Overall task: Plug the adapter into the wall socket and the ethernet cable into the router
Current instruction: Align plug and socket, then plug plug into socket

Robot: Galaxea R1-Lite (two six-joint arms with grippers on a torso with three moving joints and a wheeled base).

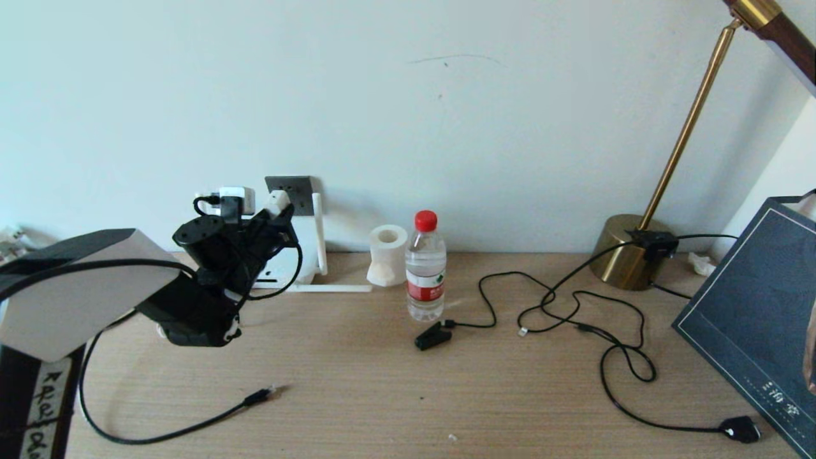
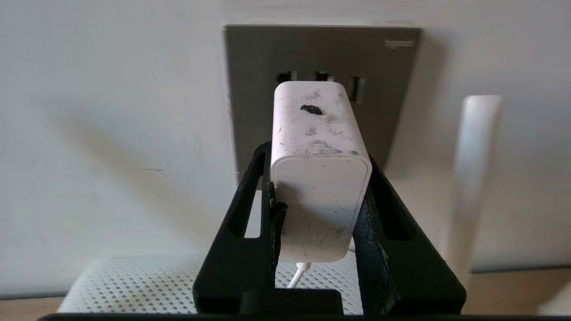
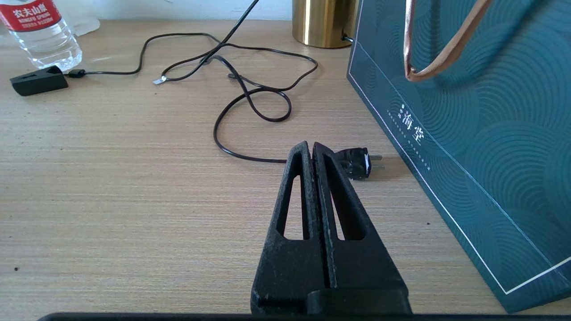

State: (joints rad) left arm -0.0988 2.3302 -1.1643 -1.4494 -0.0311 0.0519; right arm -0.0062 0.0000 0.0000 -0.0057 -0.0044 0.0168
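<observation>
While the left gripper [image 2: 319,196] fingers clamp the adapter [image 2: 317,147] just before the wall socket [image 2: 250,89] at centre-left, the right gripper [image 3: 312,149], fingers pressed together, hangs over the desk [image 3: 111,178].

adapter [image 2: 319,178]: white block, scuffed, thin white cord, nose at socket, seating n/c | wall socket [image 2: 321,53]: dark grey plate | router [image 2: 134,285]: white, perforated top, below socket | ethernet cable [image 1: 191,424]: black, loose on desk, unplugged
</observation>
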